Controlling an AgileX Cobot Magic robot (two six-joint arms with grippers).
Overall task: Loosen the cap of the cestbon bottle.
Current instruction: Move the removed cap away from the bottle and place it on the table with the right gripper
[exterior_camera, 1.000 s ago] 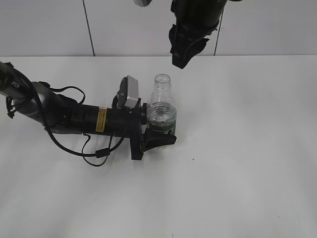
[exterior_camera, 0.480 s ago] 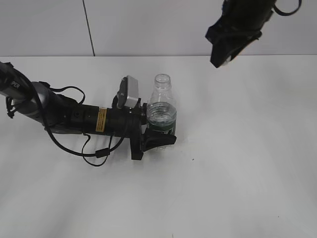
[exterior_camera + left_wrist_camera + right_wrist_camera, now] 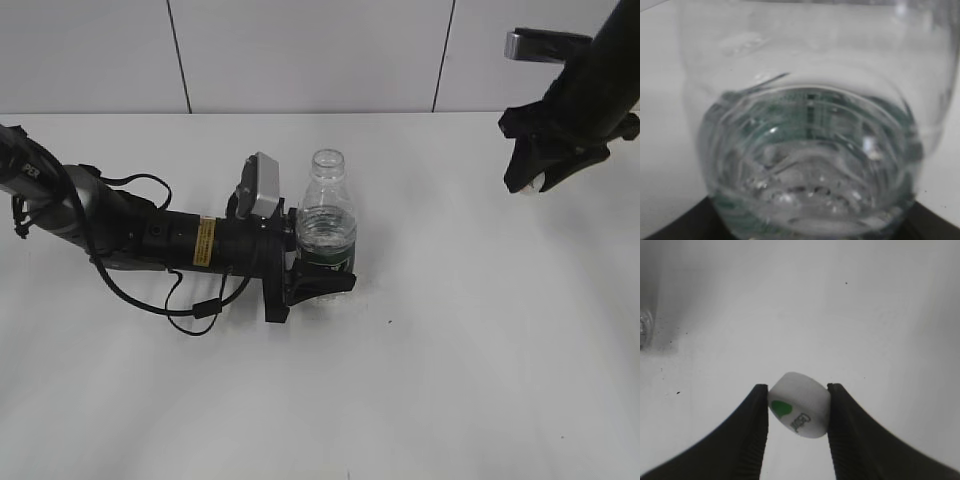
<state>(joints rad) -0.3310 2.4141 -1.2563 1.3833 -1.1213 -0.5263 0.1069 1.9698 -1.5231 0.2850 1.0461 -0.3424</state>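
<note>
Between black tapered fingers (image 3: pixel 752 435), smooth round cap (image 3: pixel 800 411)

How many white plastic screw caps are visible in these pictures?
1. The small white plastic screw cap with a green mark is pinched in the right gripper, away from the open-necked clear plastic bottle. None other visible.

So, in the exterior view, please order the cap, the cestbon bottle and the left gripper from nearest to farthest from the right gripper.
1. The cap: held in the right gripper, far right.
2. The cestbon bottle: upright at centre, mouth open.
3. The left gripper: clamped on the bottle's lower body, reaching from the left; nearly tied with the bottle.
</note>
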